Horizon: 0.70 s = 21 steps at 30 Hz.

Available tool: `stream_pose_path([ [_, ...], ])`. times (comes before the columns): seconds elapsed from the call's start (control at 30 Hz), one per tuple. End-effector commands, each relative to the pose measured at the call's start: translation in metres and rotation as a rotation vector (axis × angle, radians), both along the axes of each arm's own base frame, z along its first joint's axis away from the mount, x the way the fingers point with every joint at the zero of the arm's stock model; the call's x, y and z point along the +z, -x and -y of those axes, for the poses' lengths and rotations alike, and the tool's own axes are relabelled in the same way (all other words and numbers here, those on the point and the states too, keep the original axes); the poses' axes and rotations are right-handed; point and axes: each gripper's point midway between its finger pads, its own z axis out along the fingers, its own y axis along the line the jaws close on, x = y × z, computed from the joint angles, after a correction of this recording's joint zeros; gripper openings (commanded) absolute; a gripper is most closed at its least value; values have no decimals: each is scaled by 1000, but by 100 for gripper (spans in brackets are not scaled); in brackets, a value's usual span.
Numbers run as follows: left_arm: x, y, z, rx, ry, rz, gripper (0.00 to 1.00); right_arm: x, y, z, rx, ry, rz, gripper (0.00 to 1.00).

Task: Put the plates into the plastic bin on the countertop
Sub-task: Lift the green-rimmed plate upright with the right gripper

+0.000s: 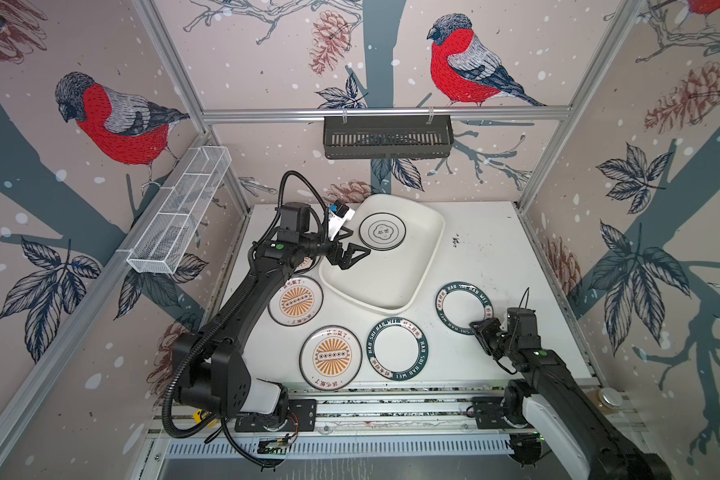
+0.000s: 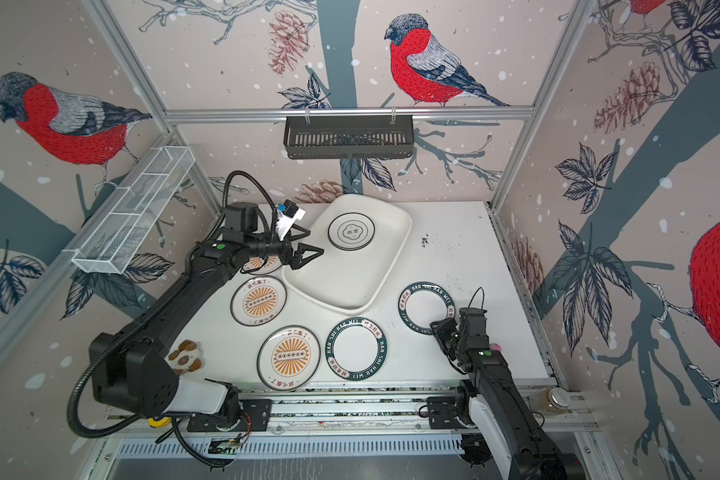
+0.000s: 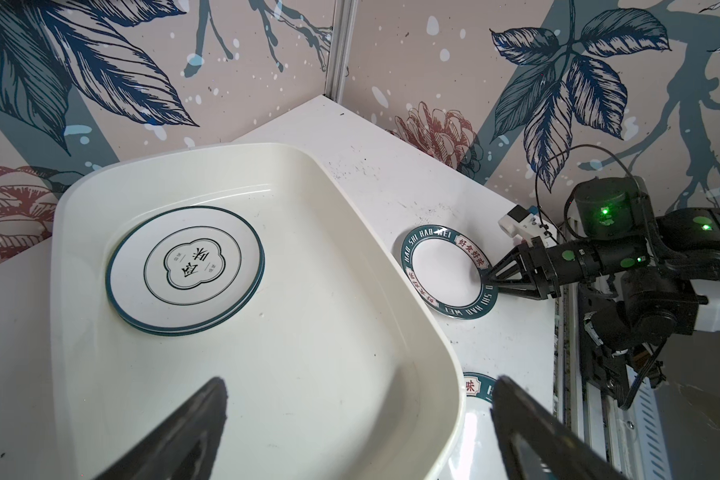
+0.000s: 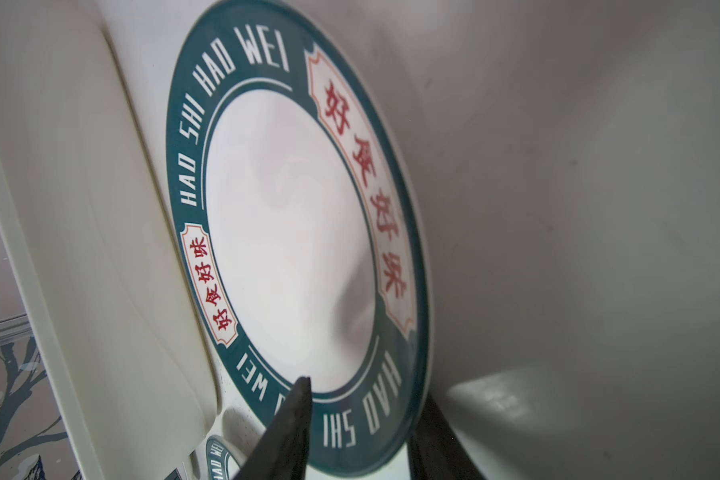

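**Rim grasp on a green-banded plate beside the bin**

My right fingers (image 1: pixel 477 327) meet the green-banded plate (image 1: pixel 463 306) at the part of its rim farthest from the bin (image 1: pixel 383 280). The plate lies flat on the table (image 1: pixel 495 253), just beside the bin's right-hand wall. In the right wrist view one finger sits over the lettered band and its partner outside the edge, so the rim is straddled. Whether it is pinched I cannot tell.

I judge the plate stiff, glazed, slick and breakable, with only its lip offering purchase. Held at one edge it would tend to droop, so a deep, firm bite is advisable.

My right arm lies low, wrist tilted about halfway between level and straight down, pointing towards the bin. My left fingers (image 1: pixel 348 258) stand wide apart and empty above the bin's near-left corner, arm stretched forward.

Two stacked cloud-pattern plates (image 1: pixel 382 231) rest at the bin's far end. The sunburst plates (image 1: pixel 330 357) and a second green-banded plate (image 1: pixel 398 351) lie outside it, off its near side.
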Motion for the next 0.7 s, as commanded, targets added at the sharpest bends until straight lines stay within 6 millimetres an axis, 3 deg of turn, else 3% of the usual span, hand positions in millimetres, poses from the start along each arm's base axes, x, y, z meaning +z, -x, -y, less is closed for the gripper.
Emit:
stream_pose_path([
  [0.0,2,-3,2,-3,1,32,98,-13,8,6,-40,14,-25,37],
  [0.3,0,-3,3,0,-1,31,98,-16,5,7,-95,-40,69,30],
  [0.67,2,-1,7,-6,3,34,98,-16,1,8,-77,-19,49,28],
])
